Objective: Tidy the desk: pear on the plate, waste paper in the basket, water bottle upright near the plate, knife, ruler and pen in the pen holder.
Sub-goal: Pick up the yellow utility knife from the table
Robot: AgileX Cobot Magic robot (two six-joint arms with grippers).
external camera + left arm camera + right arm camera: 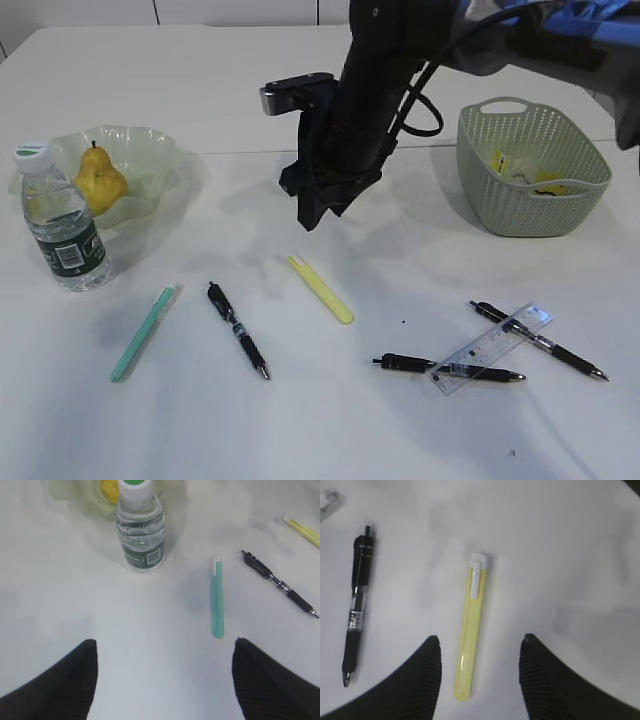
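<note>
**Right gripper over the yellow knife, desk half tidied**

The yellow knife (321, 289) lies flat just below the centre of the exterior view, slanting from upper left to lower right. The right gripper (318, 212) hangs directly above it, jaws parted and empty; in the right wrist view the knife (470, 627) sits between the two dark fingers (422, 675), apart from both.

To its left lies a black pen (237, 329), and further left a green knife (142, 332). The left gripper (165, 680) shows only in its wrist view, spread wide with nothing between its fingers, low in the frame beneath the green knife (217, 599).

At lower right the ruler (492, 348) rests slantwise across two more black pens (448, 367) (540, 340).

At the far left, the pear (99, 180) sits on the plate (150, 150), and the water bottle (62, 222) stands upright just in front of the plate. At the upper right, the basket (533, 166) holds the waste paper (522, 168). All rest on the desk (200, 90).
</note>
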